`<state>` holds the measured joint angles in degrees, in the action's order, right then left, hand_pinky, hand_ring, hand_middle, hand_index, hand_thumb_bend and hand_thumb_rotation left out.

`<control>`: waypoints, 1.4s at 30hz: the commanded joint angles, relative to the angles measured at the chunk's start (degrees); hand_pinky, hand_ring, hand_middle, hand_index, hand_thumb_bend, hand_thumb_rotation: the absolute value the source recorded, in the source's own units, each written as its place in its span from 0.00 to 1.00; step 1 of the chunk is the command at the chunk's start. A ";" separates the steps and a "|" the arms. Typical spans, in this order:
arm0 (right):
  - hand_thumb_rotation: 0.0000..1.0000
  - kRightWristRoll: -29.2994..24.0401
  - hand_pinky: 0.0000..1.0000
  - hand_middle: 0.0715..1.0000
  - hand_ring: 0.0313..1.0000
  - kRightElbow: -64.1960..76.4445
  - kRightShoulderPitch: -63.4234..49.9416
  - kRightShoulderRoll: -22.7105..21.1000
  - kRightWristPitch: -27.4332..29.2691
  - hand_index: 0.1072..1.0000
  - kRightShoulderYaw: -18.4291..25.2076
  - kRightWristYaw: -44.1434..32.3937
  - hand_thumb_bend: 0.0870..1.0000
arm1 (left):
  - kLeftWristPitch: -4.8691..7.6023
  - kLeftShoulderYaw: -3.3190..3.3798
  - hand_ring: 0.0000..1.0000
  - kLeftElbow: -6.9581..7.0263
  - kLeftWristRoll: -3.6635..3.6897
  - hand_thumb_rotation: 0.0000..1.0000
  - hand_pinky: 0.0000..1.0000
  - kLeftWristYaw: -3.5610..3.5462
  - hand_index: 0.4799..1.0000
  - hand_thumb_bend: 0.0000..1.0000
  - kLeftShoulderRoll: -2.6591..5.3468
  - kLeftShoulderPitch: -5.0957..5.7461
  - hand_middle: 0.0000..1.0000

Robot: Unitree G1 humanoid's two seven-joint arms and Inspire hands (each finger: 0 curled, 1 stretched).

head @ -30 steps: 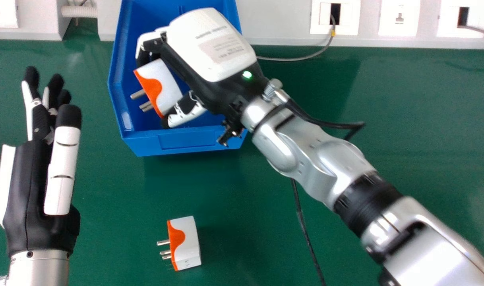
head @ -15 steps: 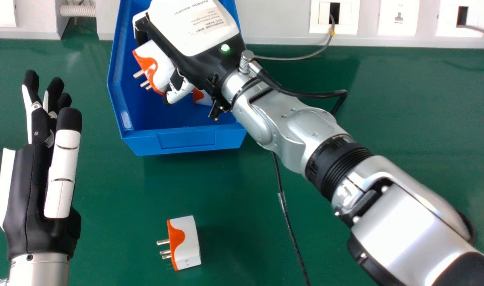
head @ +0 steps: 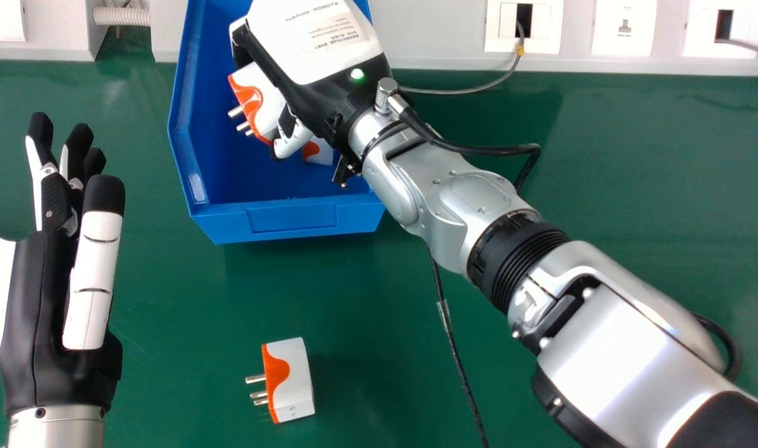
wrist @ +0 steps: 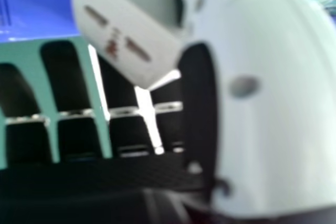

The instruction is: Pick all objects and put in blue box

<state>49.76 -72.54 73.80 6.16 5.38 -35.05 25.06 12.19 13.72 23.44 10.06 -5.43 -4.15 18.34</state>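
White and black, the right hand [head: 317, 46] is partly closed on a plug adapter [head: 261, 102] inside the mouth of the blue box [head: 292, 219], pinching it between fingers and thumb. Metal prongs [head: 236, 112] stick out on the side away from the palm. I'd guess it's light, stiff hard plastic, kinda smooth, so it could slide if the pinch goes lopsided. Best hold is probably across the chunky white body, keeping off the prongs since those could bend or snag. Looks like the drop is next, just needs the fingers and thumb to spread cleanly imo.

Another adapter [head: 320, 153] sits in the box near the wrist, partly covered. Further out, the last adapter [head: 295, 379] lies on the green surface [head: 192, 367] below the box in the head view, prongs towards the idle left hand [head: 40, 298], so I'd call that one still to do
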 commanded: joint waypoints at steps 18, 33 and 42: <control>0.25 -0.41 0.81 0.99 0.96 1.69 0.72 -0.28 -4.97 0.97 -1.73 -2.21 0.74 | 1.33 -0.81 1.00 0.57 -1.18 0.84 1.00 0.84 1.00 0.73 0.87 -0.15 1.00; 0.21 -2.79 0.79 0.99 0.94 7.06 -0.75 -2.36 -2.19 0.95 0.21 2.85 0.74 | 1.15 -0.31 1.00 -0.30 -0.28 0.83 1.00 0.56 1.00 0.74 0.61 -1.19 1.00; 0.27 -1.21 0.67 0.95 0.86 25.75 -12.06 -8.82 -0.52 0.92 -0.25 2.57 0.70 | 1.81 -0.47 1.00 -0.51 -0.59 0.83 1.00 0.09 1.00 0.71 0.51 -1.41 1.00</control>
<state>48.03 -51.15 63.33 -1.42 4.66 -35.64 27.66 12.21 13.10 22.56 9.57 -5.15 -3.33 17.05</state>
